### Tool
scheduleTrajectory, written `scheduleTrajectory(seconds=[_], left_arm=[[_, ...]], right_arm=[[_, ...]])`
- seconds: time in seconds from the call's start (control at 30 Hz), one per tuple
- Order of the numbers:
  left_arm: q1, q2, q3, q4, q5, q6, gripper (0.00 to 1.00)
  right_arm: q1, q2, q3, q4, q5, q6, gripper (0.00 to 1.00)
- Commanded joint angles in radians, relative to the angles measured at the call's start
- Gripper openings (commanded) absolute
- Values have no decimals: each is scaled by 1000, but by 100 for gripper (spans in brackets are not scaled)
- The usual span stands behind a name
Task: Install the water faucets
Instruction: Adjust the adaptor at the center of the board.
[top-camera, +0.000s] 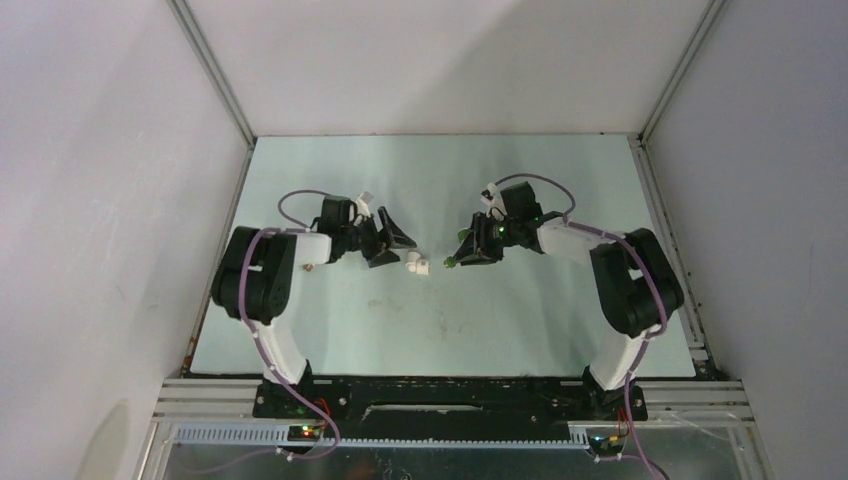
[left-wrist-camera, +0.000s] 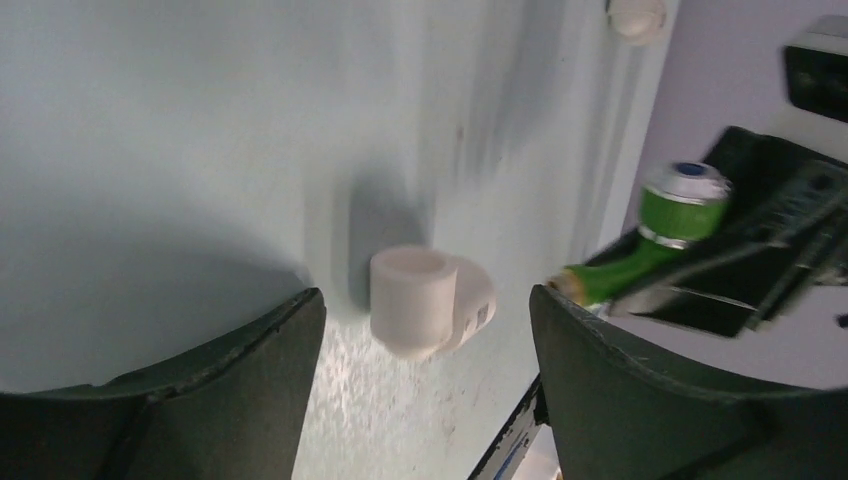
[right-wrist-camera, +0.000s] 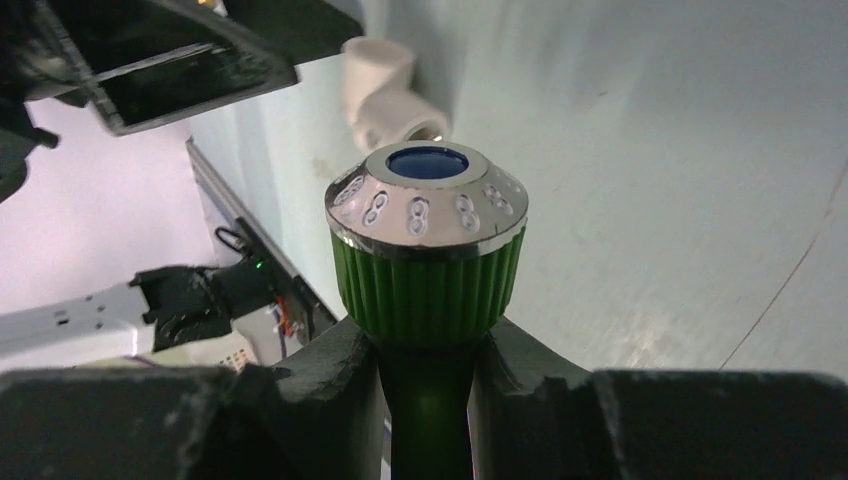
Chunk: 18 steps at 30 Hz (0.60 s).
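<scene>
A green water faucet (right-wrist-camera: 428, 250) with a ribbed knob and a silver, blue-centred cap stands up out of my right gripper (right-wrist-camera: 428, 350), which is shut on its stem. In the top view that gripper (top-camera: 465, 250) holds the faucet (top-camera: 452, 262) low over the mat, spout end towards the middle. A stubby white pipe fitting (left-wrist-camera: 425, 300) lies on the mat between the two arms (top-camera: 415, 266). My left gripper (left-wrist-camera: 427, 330) is open, with a finger on either side of the fitting and a gap to each. From the left wrist the faucet (left-wrist-camera: 680, 215) shows just right of the fitting.
The pale green mat (top-camera: 520, 330) covers the table inside white walls. A black rail (top-camera: 450, 395) runs along the near edge by the arm bases. A small pale round object (left-wrist-camera: 635, 15) sits far off at the mat's edge. A small beige piece (top-camera: 310, 268) lies by the left arm.
</scene>
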<state>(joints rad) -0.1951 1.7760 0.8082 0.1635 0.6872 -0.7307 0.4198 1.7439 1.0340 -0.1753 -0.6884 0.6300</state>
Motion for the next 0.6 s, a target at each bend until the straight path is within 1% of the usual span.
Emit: scheduleTrajectory(seconds=[0.0, 0.1, 0.2, 0.37, 0.47, 0.57], left_arm=[[-3, 120, 68, 94, 132, 28, 81], [-9, 146, 62, 99, 135, 21, 78], [-24, 143, 26, 102, 132, 20, 75], [-30, 82, -72, 110, 61, 0, 72], [-35, 59, -115, 175, 34, -46, 73], [-52, 82, -112, 234, 49, -83, 72]], right_arm=[[4, 83, 32, 180, 35, 72, 0], [17, 134, 32, 226, 37, 101, 0], [25, 178, 32, 249, 11, 129, 0], [53, 211, 32, 270, -17, 157, 0], [63, 220, 32, 279, -19, 169, 0], [71, 231, 31, 294, -17, 176, 0]])
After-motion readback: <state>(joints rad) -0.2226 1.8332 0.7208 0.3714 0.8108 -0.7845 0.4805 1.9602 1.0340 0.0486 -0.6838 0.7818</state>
